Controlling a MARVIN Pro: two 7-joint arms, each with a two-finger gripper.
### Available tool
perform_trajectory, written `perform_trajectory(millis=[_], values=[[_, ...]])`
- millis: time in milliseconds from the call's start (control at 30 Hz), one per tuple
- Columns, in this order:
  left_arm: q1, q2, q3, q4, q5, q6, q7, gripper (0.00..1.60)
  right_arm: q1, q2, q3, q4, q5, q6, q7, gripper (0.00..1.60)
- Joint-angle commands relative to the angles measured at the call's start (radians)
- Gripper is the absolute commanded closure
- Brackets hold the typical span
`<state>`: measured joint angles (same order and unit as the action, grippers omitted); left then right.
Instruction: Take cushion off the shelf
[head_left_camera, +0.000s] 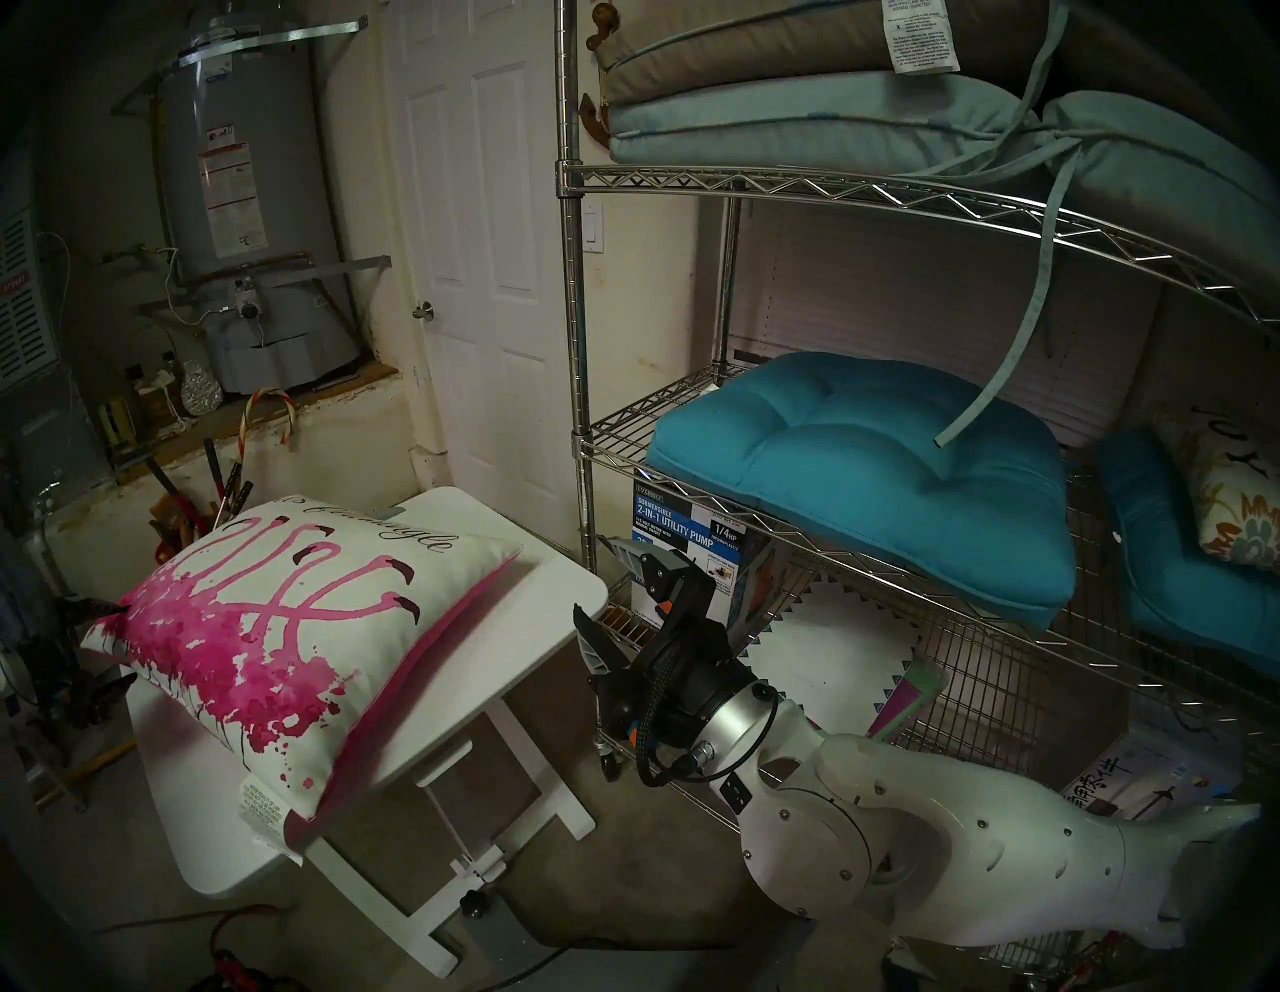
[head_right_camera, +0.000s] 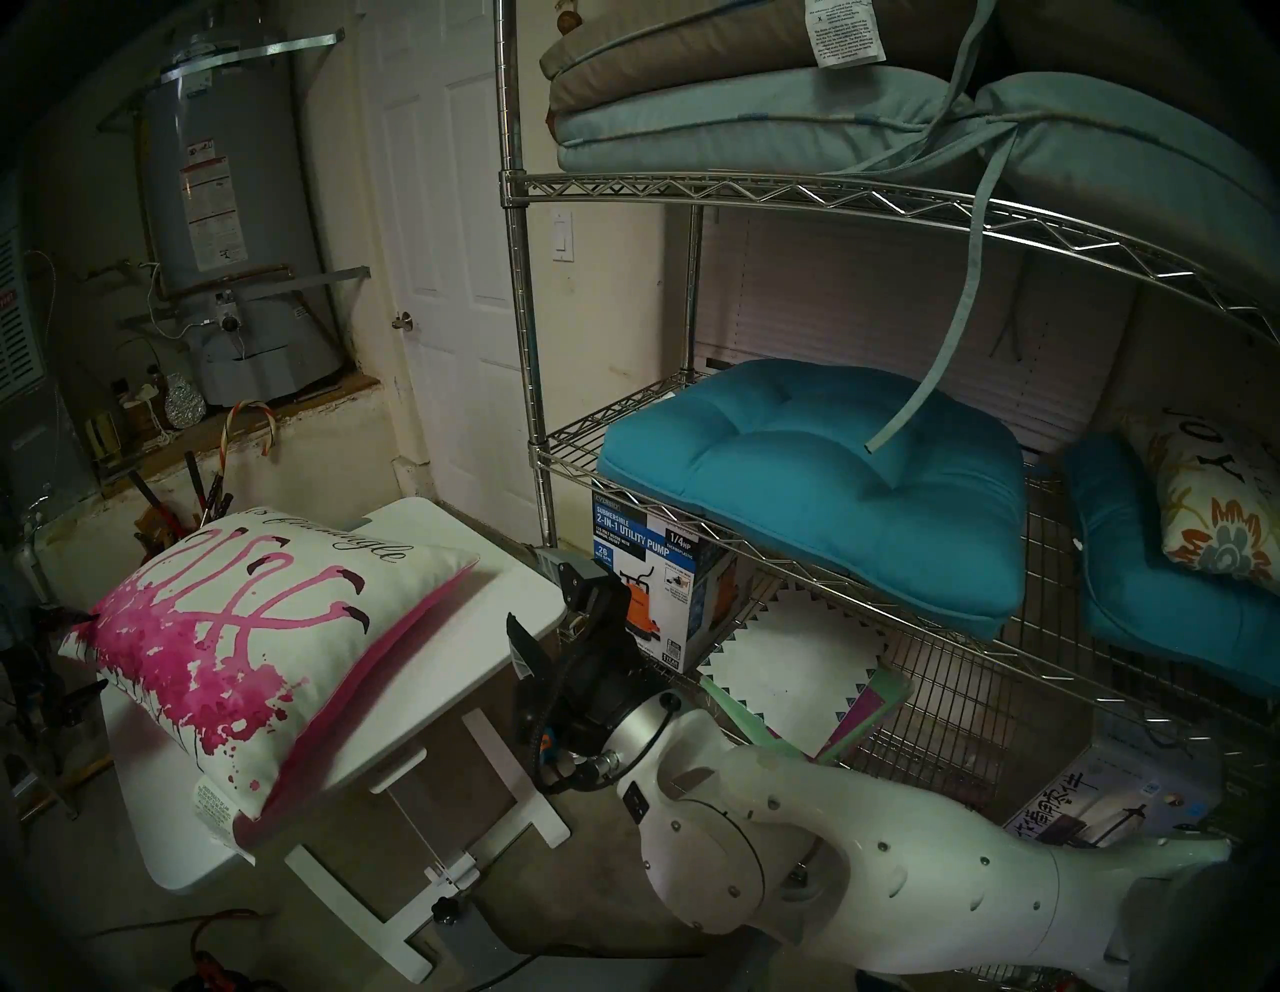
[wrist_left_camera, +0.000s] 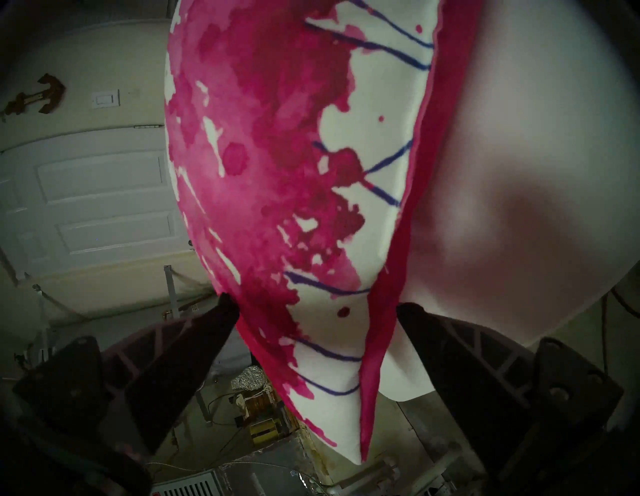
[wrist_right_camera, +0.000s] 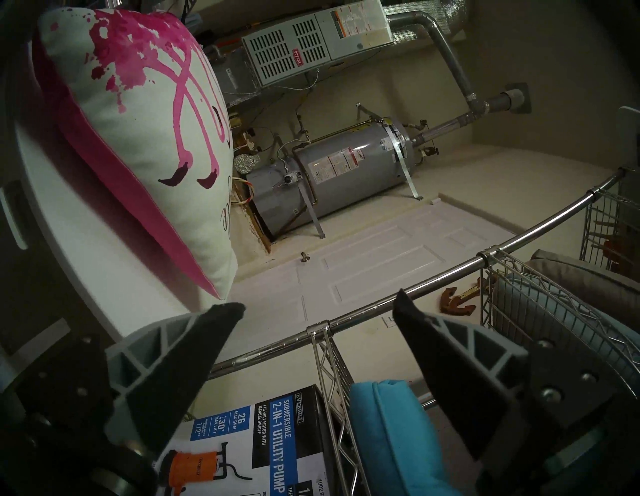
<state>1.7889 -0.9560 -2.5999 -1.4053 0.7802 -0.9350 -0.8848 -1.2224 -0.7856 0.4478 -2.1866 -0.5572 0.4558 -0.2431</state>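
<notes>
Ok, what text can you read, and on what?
"SUBMERSIBLE 2-IN-1 UTILITY PUMP", "EVERBILT", "1/4 HP": pump box.
"26 MAX GPM", "30' MAX LIFT": same box, right wrist view.
"bryant": furnace.
Script on cushion: partly hidden.
Care tags, water heater labels: too small.

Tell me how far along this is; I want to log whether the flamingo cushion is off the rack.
Done: the flamingo cushion lies on the white table, off the wire shelf. In hand: nothing; the left pincer is open around its corner, and the right pincer is open and empty. Left: only pulling the arms back.
</notes>
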Motion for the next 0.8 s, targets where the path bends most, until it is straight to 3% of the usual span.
perform_trajectory(millis=[0, 233, 467, 767], values=[[0.003, -0.005, -0.006, -0.066, -0.042, 0.017, -0.019, 0.00, -0.010, 0.013, 0.014, -0.045, -0.002, 0.014, -0.024, 0.00], [0.031, -0.021, -0.034, -0.174, -0.098, 0.043, -0.056, 0.00, -0.035, 0.028, 0.010, -0.064, -0.005, 0.025, -0.044, 0.00], [0.072, -0.010, -0.075, -0.254, -0.182, 0.013, -0.066, 0.00, -0.060, 0.037, 0.004, -0.070, -0.008, 0.031, -0.062, 0.00], [0.142, -0.013, -0.142, -0.382, -0.265, 0.027, -0.072, 0.00, -0.095, 0.052, 0.003, -0.079, -0.010, 0.032, -0.092, 0.00]])
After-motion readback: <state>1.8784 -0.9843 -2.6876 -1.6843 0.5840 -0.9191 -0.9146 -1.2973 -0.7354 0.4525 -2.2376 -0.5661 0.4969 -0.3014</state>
